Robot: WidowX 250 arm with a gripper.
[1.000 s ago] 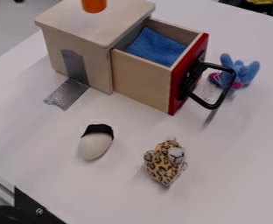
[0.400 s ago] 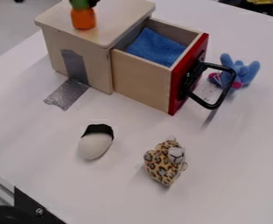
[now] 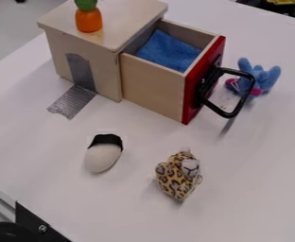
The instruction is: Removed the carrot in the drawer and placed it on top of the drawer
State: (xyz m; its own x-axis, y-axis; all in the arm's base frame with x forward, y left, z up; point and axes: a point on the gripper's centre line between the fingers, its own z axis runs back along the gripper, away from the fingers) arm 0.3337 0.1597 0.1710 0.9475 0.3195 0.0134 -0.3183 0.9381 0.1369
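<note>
1. The carrot (image 3: 89, 20) stands upright on the wooden box top (image 3: 128, 23), its green end up. I judge that its blunt orange end makes a steady foot there.
2. Whether my pincer is parted or together, I cannot tell. The placing looks done to me; brushing the green end could topple it.
3. The drawer (image 3: 153, 90) is pulled out, which would give me room to lift things from it. A blue cloth (image 3: 168, 51) lies inside, perhaps as padding.
4. Silver tape (image 3: 81, 71) runs from box to table (image 3: 143, 137), likely so pulling the drawer won't drag the box.
5. On the white table lie a spotted toy (image 3: 177, 176), a white toy with a black end (image 3: 103, 158) and, beyond the handle (image 3: 228, 115), a blue plush (image 3: 257, 79).
6. Grey floor (image 3: 8, 28) lies past the table's edge.
</note>
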